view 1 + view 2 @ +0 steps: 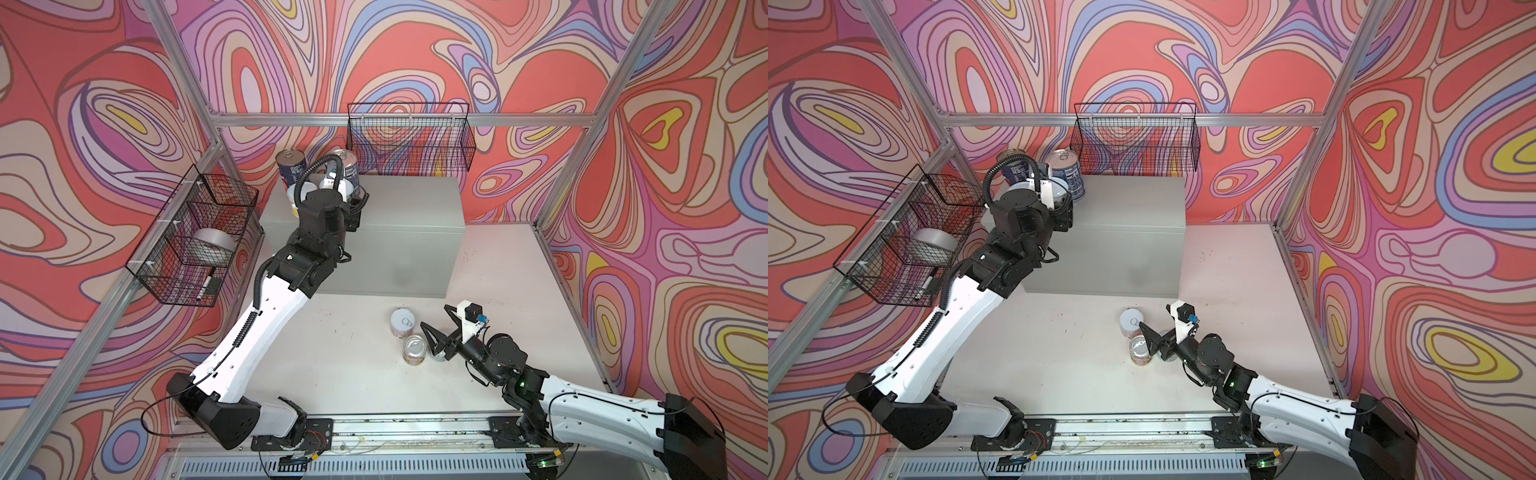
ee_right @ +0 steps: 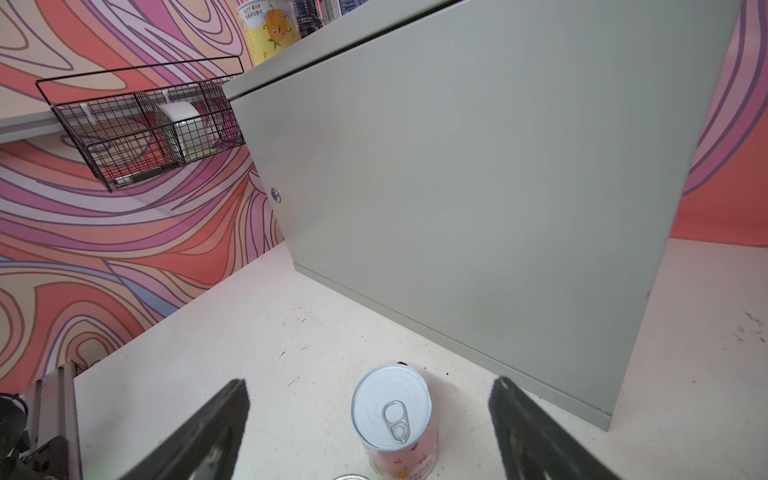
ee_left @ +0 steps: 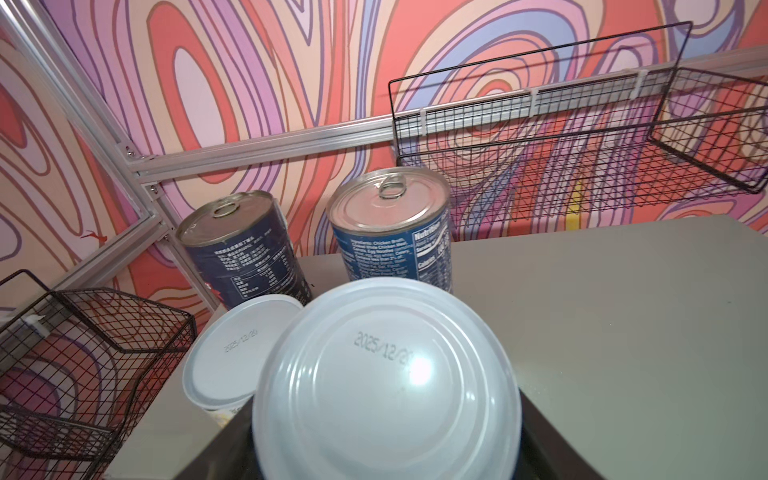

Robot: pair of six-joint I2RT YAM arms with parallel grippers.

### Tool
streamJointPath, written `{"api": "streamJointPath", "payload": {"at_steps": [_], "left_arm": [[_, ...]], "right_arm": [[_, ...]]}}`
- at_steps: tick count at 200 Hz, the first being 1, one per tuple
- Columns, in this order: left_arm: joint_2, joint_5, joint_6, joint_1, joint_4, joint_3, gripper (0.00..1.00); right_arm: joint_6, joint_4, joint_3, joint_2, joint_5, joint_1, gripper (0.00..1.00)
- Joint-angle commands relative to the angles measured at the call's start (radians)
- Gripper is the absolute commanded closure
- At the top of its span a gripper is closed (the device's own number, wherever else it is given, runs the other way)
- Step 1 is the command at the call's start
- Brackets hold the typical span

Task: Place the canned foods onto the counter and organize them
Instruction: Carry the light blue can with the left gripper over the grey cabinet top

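Two tall dark-blue cans (image 1: 291, 166) (image 1: 348, 162) stand at the back left of the grey counter (image 1: 399, 208), also seen in the left wrist view (image 3: 245, 249) (image 3: 395, 232). A short pale can (image 3: 232, 353) with a yellow label (image 2: 272, 31) stands in front of them. My left gripper (image 1: 351, 199) is shut on another short can (image 3: 386, 374), held beside the pale one over the counter top (image 3: 602, 332). On the white table stand a pink can (image 1: 403, 322) (image 2: 395, 415) and a colourful can (image 1: 414, 349). My right gripper (image 1: 435, 318) (image 2: 370, 386) hangs open to the right of the pink can.
A black wire basket (image 1: 195, 232) on the left wall holds a grey tape roll (image 1: 212, 245) and a marker (image 1: 205, 284). A second wire basket (image 1: 411, 137) hangs on the back wall above the counter. The counter's front face (image 2: 457, 187) rises just beyond the pink can.
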Motion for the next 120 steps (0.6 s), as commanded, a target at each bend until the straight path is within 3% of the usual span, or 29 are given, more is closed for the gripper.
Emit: {"api": "streamJointPath", "payload": {"at_steps": [1, 120], "left_arm": [[-0.034, 0.02, -0.031, 0.008, 0.037, 0.025, 0.66], [0.034, 0.143, -0.084, 0.126, -0.024, 0.041, 0.64]], "right_arm": [[-0.004, -0.02, 0.031, 0.004, -0.016, 0.0, 0.07], [0.002, -0.075, 0.037, -0.035, -0.025, 0.0, 0.07]]}}
